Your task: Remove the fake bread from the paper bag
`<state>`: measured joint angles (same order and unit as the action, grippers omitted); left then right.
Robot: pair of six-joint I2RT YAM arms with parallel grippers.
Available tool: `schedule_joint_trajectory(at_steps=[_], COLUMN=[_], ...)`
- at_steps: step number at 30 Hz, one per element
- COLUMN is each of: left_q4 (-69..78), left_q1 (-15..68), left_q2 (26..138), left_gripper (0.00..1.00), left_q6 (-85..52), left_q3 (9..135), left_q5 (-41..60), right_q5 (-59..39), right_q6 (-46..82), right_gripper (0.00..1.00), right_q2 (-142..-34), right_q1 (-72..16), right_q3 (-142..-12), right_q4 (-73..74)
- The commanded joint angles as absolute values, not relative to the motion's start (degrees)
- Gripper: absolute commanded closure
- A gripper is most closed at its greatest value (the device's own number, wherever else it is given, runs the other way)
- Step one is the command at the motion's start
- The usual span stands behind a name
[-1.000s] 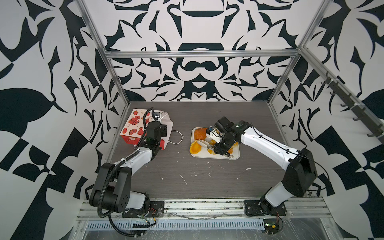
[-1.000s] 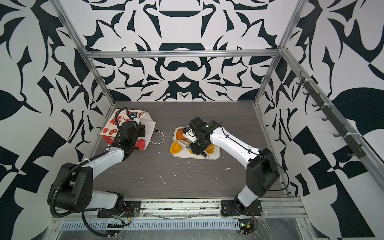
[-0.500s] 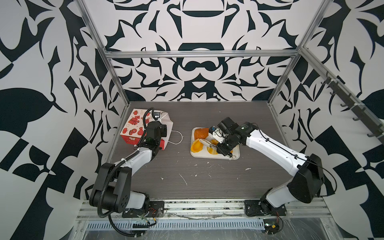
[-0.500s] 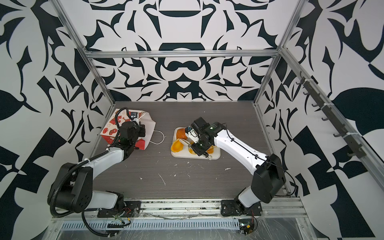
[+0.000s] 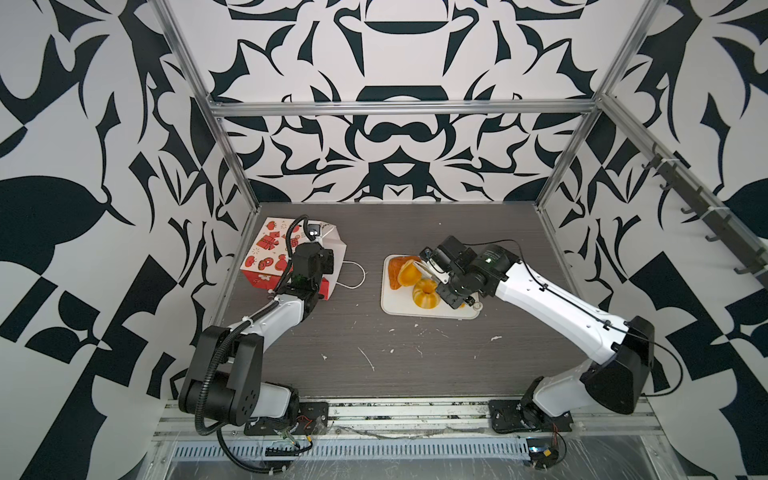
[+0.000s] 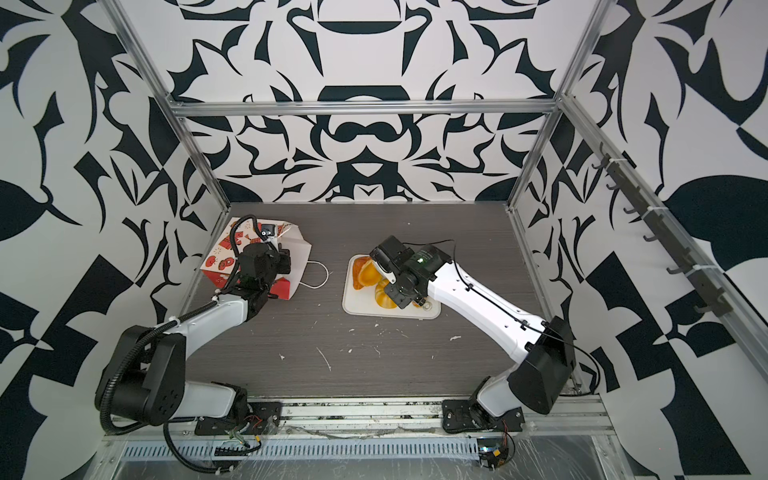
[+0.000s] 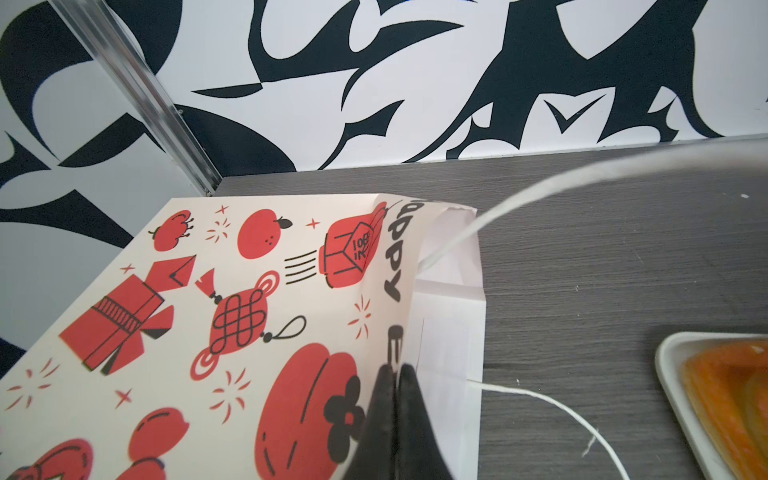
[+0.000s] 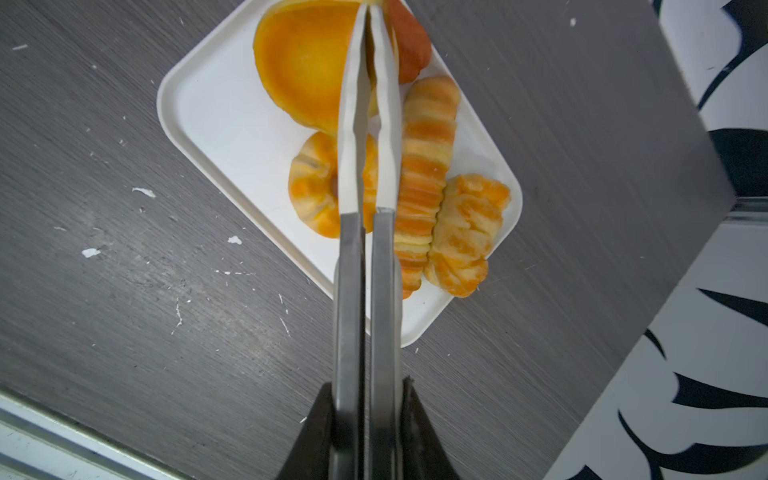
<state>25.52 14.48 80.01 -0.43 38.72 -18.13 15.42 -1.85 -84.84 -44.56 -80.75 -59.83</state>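
Observation:
The paper bag [image 5: 266, 253] [image 7: 249, 311] lies on its side at the table's back left, white with red motifs, mouth towards the middle. My left gripper [image 7: 395, 370] [image 5: 320, 253] is shut on the bag's rim. Several pieces of fake bread lie on a white tray [image 5: 388, 305] [image 8: 208, 116]: a ring bun [image 8: 316, 187], a long twist [image 8: 424, 166], a striped roll [image 8: 465, 232], a big orange piece [image 8: 303, 70]. My right gripper [image 8: 368, 399] [image 5: 451, 286] is shut on white-tipped tongs [image 8: 370, 124] that hang above the tray, blades nearly together, a yellow-orange piece of bread between their tips.
A white cord handle [image 5: 353, 276] [image 7: 540, 399] trails from the bag's mouth onto the dark table. White flecks [image 5: 368, 359] dot the table's front half. Metal frame posts [image 5: 232, 166] and patterned walls close in three sides; a hook rail [image 5: 706, 216] runs along the right wall.
The right arm has drawn back a little towards the right over the tray, and the tongs have closed. The left arm and the bag have not moved.

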Motion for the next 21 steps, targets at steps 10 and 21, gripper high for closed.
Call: schedule_joint_trajectory(at_steps=[10, 21], left_q4=[26.6, 26.8], left_q1=[14.2, 14.2], left_q2=[80.2, 80.0], left_gripper=[1.0, 1.0], left_q6=[-1.3, -1.4], left_q3=[39.1, 38.9], left_q5=[-17.8, -17.8], right_q5=[24.6, 39.7], right_q6=[-1.4, 0.0], right_gripper=[0.85, 0.85], right_q2=[-83.8, -90.6], right_q1=[-47.0, -57.9], right_q3=[-83.1, -85.8], right_q4=[-59.6, -66.0])
